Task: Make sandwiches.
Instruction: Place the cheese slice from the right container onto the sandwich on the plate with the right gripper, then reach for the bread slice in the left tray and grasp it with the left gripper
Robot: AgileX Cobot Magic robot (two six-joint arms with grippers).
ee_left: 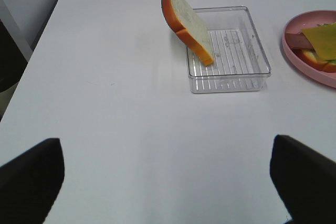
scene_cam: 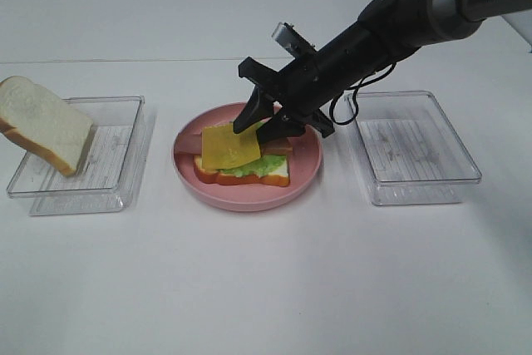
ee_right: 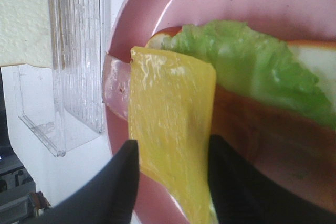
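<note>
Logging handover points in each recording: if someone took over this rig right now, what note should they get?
Left hand: open, holding nothing, over bare table short of the left tray.
Right hand: over the pink plate, jaws apart either side of the cheese; whether it is gripped is unclear.
Done: bottom bread, lettuce, bacon and cheese stacked on the plate.
Left: top bread slice, leaning tilted across the left tray's wall, goes on the stack.
</note>
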